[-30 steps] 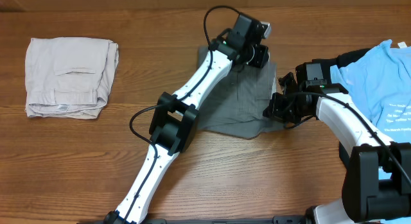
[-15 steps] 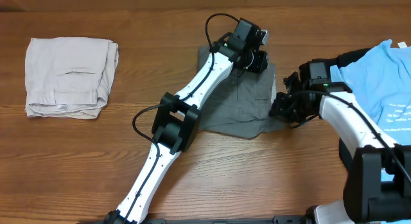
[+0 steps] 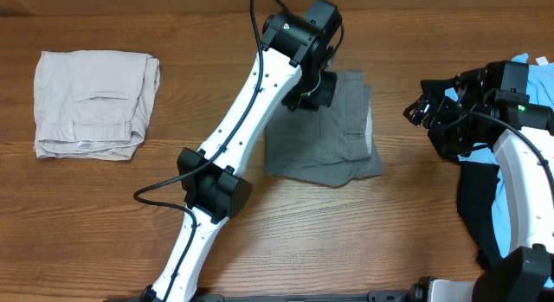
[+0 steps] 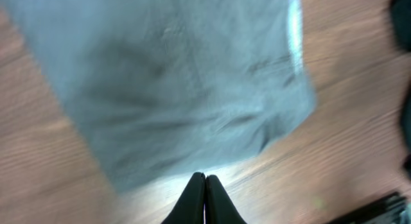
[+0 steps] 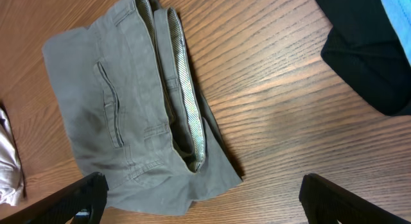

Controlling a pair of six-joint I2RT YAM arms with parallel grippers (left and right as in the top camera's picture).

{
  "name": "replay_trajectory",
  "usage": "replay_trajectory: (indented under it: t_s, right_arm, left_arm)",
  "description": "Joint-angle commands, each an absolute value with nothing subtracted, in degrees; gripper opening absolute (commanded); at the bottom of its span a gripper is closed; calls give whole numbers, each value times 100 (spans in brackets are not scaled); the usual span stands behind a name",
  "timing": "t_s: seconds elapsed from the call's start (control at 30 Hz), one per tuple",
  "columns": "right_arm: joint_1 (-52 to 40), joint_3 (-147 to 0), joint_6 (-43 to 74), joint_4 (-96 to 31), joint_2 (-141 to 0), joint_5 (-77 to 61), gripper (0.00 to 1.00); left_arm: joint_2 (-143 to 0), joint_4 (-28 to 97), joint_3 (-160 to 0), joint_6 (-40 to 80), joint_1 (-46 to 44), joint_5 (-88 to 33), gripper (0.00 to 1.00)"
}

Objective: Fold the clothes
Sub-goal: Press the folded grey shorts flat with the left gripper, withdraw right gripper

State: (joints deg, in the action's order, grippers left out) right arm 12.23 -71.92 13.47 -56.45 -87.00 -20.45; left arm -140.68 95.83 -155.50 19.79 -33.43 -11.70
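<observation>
Folded grey shorts lie on the bench; left claw hangs clenched, apparently empty, above them; right claw gapes.

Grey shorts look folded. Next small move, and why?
Probably open the left gripper: it hangs shut and empty above the folded grey shorts' edge, the right gripper is open and clear, and the folded beige shorts at far left suggest a carry there next.

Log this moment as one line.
left tool: shut, over grey shorts | right tool: open, clear of shorts | shorts: folded, lying flat
</observation>
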Motion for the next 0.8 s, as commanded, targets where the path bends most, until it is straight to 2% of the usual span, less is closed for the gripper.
replay_trajectory:
  t_s: [0.0,0.3,0.77]
  right_arm:
    - [1219,-7229,1350,-5605,-8689,-1994,100]
    - [1219,-7229,1350,-5605,-8689,-1994,100]
    - [1219,-7229,1350,-5605,-8689,-1994,100]
  left_arm:
    - [-14219,9684,-15235,2080,-3448,-1017,4]
    - [-14160,9684,-14232,2130,-3944,-941,4]
    - [-13904,9686,-13810,2355,-4755,-668,4]
